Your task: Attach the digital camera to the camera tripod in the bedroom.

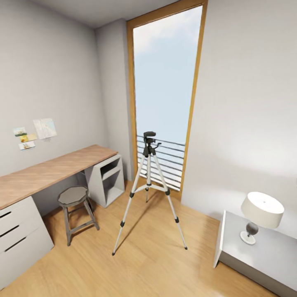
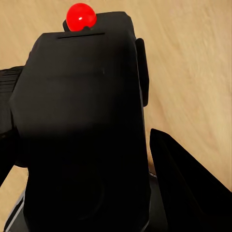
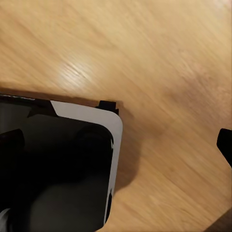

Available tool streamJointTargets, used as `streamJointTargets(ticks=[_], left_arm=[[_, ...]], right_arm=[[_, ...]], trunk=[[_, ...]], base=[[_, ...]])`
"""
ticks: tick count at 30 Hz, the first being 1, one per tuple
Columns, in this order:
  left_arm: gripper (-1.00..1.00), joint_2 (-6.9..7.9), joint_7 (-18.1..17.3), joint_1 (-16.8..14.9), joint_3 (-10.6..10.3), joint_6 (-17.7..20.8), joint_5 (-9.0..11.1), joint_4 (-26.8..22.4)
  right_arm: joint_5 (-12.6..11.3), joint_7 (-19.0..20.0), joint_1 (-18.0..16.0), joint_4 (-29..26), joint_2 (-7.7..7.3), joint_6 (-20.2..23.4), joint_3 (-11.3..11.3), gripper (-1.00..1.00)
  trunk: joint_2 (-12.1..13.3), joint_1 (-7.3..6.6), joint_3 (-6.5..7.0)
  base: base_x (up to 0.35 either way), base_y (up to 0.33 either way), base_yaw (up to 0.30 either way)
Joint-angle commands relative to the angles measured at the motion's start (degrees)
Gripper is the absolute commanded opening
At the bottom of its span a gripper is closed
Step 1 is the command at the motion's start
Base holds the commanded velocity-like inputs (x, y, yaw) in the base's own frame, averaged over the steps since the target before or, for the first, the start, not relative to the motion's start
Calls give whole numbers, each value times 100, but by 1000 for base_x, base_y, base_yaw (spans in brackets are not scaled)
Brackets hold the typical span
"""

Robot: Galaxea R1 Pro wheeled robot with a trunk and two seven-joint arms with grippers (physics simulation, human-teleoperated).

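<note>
Standing at twelve o'clock before the window (image 1: 165, 74), the tripod (image 1: 149, 185) waits bare-headed. The left gripper (image 2: 92, 159) clamps the camera (image 2: 82, 121), red dot up, over the floor (image 2: 193, 58); the right pincer's state I can't tell. A nudged leg could topple the tripod, or the camera could slip.

Pale grey walls enclose a light wood floor (image 1: 148, 264), with a tall wood-framed window (image 1: 165, 95) showing sky, a long wooden desk (image 1: 49, 171) with white drawers (image 1: 18, 239), a grey stool (image 1: 74, 206), and a white-shaded lamp (image 1: 260, 214) on a white cabinet (image 1: 268, 255).
</note>
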Motion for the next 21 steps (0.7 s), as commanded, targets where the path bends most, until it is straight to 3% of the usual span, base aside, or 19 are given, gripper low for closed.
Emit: streamJointTargets(ticks=[1, 11, 21], left_arm=[[-100, 0, 6, 0, -49, 6, 37, -3], [-100, 9, 0, 0, -49, 6, 39, -4], [-100, 16, 1, 0, -49, 6, 39, -2]], right_arm=[[50, 13, -6, 17, -2, -20, -49, 100], [50, 16, -6, 16, -5, -24, -47, 100], [50, 13, -6, 16, -1, -25, -41, 100]], trunk=[[-4, 2, -2], [-4, 2, -2], [-4, 2, -2]], base=[[3, -98, 0], [21, -220, 0], [17, -53, 0]])
